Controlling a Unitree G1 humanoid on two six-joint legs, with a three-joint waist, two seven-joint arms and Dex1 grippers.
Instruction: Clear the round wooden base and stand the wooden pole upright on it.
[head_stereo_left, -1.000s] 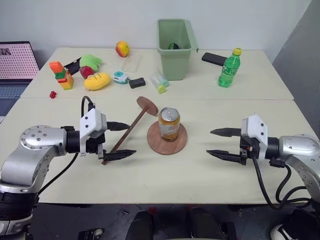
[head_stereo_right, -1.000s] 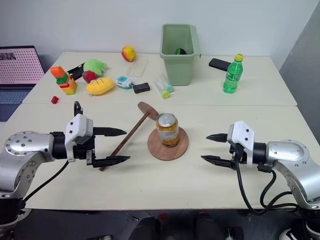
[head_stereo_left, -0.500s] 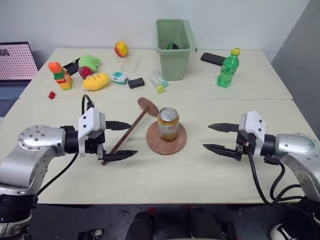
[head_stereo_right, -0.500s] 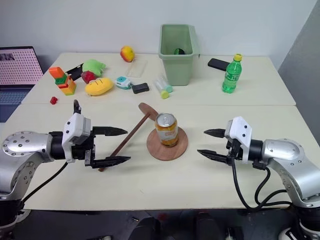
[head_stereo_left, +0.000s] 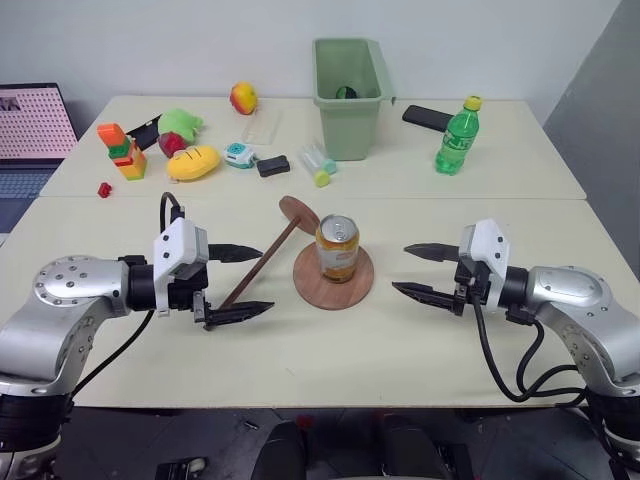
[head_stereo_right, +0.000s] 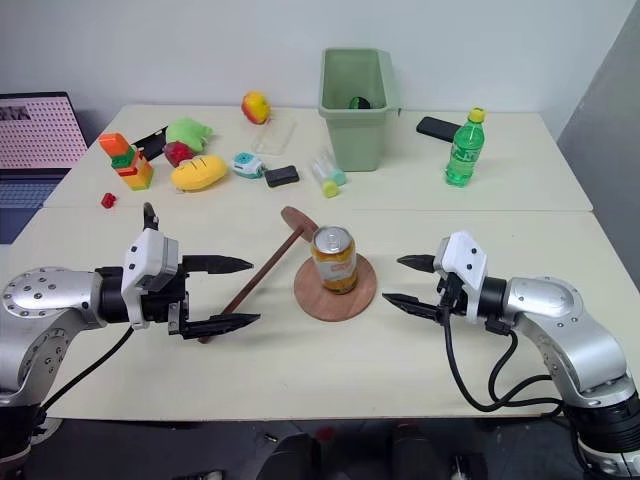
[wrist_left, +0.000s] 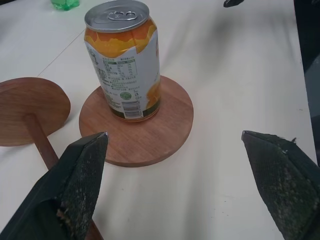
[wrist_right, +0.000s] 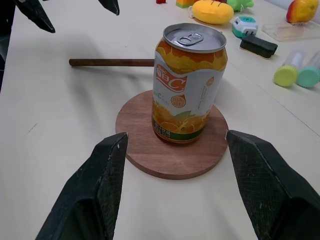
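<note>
On the counter, left side: left pincer hangs low over the counter, its fingers spread wide and empty; the lower finger sits by the near end of the wooden pole
Pole: lying down, not upright; it runs slantwise from near the left pincer back toward its own fixed disc, which rests just beside the round wooden base; nothing grips it
Base: flat on the counter in the middle, between the two pincers; not cleared, since an orange drink can stands upright on its centre
Right side: right pincer points at the can from near the base, fingers apart with the can framed in the gap in the right wrist view; not touching it yet
Done so far: nothing of the task, as far as can be judged
Left to do: grasp the can and set it off the base; then pick up the pole and stand it on the base
</note>
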